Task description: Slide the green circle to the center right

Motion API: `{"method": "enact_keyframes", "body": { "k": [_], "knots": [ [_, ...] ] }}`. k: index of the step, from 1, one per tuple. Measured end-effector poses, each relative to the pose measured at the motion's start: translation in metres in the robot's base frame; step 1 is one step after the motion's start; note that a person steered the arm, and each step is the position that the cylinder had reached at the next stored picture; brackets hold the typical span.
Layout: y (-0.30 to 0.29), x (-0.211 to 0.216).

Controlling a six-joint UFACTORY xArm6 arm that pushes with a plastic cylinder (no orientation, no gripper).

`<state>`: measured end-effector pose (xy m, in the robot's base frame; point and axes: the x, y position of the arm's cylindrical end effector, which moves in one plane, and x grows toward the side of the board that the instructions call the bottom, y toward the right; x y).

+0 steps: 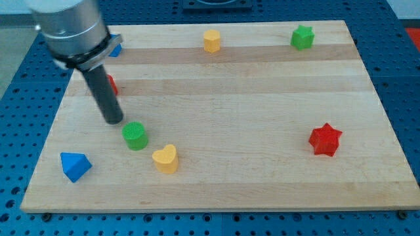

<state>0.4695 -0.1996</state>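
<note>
My tip (pixel 114 120) rests on the tabletop (pixel 236 98) just up-left of the green circle (pixel 135 136), near the bottom-left corner; the rod carries no pincer. A yellow heart (pixel 165 158) lies beside the circle, a blue triangle (pixel 75 166) at the corner, and a red star (pixel 325 139) near the right edge.

A pale wooden counter (pixel 262 98) lies on a blue perforated base (pixel 400 26); evenly lit, perhaps from overhead.

My tip (pixel 115 121) just up-left of the green circle (pixel 135 136), yellow heart (pixel 165 158) to its lower right.
</note>
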Motion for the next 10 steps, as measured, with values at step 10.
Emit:
{"method": "enact_keyframes", "body": {
  "k": [10],
  "knots": [
    [0.106, -0.018]
  ]
}}
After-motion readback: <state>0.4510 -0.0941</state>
